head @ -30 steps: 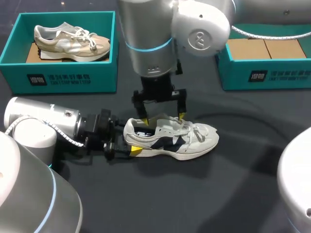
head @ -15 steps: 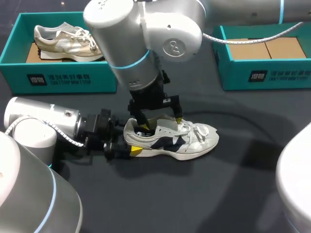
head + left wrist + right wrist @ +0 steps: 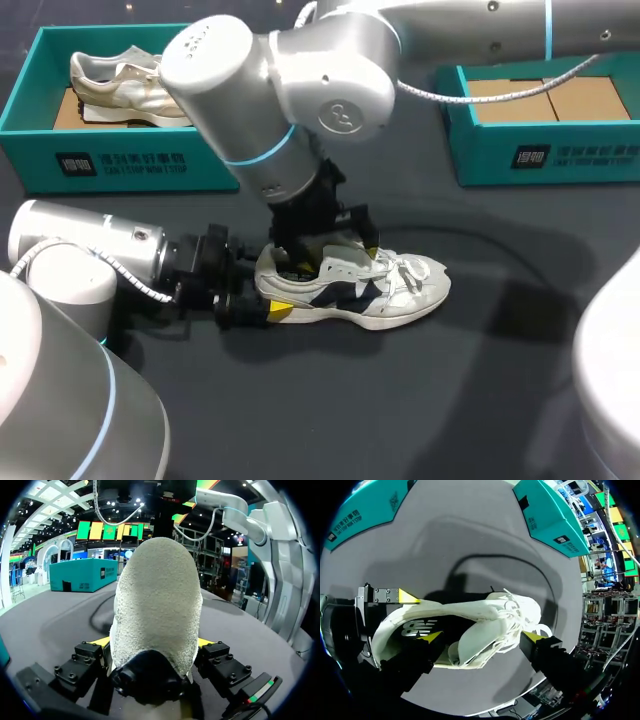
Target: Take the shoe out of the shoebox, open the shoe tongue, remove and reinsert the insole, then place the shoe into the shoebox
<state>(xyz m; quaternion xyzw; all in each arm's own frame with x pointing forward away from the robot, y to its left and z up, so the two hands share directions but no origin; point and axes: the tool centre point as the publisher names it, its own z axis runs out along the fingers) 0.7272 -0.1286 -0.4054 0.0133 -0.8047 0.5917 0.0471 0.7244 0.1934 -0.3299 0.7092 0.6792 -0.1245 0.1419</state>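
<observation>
**A:** Where's the shoe?

**B:** White sneaker [image 3: 350,285], navy side marks. It's upright on its sole, mid-table [image 3: 450,400], outside both boxes. Heel points left, toe right.

**A:** Left side?

**B:** Left gripper [image 3: 265,298] comes in low from the left and is clamped on the heel. Its wrist view shows the heel filling the gap, with a yellow tip against each side.

**A:** Right side?

**B:** Right gripper [image 3: 482,636] is down over the sneaker's mouth from the far side, fingers spread wide. One tip is at the collar opening, the other at the laces toward the toe. The tongue and upper laces sit between them. Nothing looks pinched, so I'd call it not gripping.

**A:** The two grippers relative to each other?

**B:** Close. The left one is at the heel, and the right one is just right of it, above the opening.

**A:** Boxes?

**B:** Both teal. The far-left shoebox [image 3: 130,150] holds a beige sneaker [image 3: 140,85] lying on brown cardboard. The far-right shoebox [image 3: 545,140] shows a brown cardboard floor. Both are well apart from the white sneaker.
</observation>
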